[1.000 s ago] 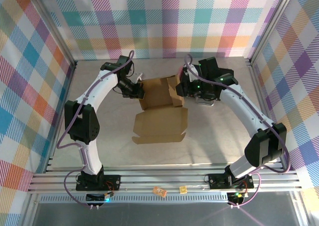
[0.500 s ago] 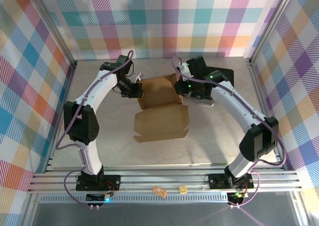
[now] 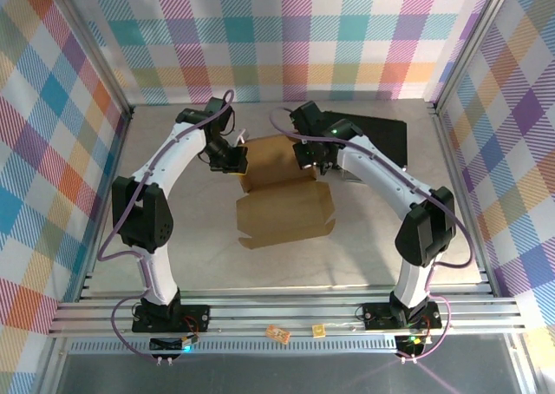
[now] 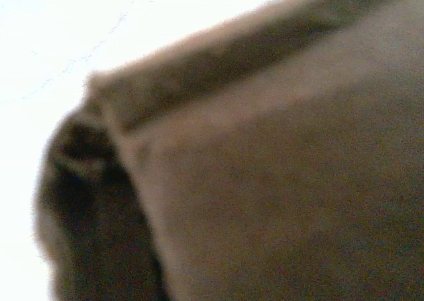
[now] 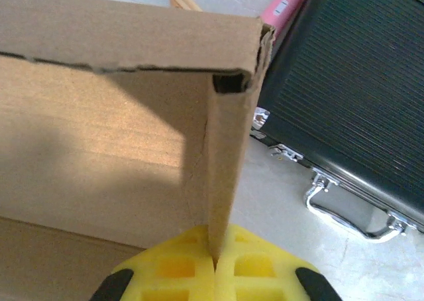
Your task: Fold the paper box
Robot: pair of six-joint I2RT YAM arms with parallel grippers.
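Left pincer (image 3: 234, 157) was closed at 10 o'clock of the paper box (image 3: 282, 205), grip unclear. Box mid-table (image 3: 199, 255), walls going up. Right pincer (image 5: 213, 261) clamped the 2 o'clock side wall upright. Next, I'd guess: folding the lid over.

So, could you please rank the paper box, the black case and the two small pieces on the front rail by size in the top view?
1. paper box
2. black case, partly behind the right arm
3. orange piece
4. yellow piece
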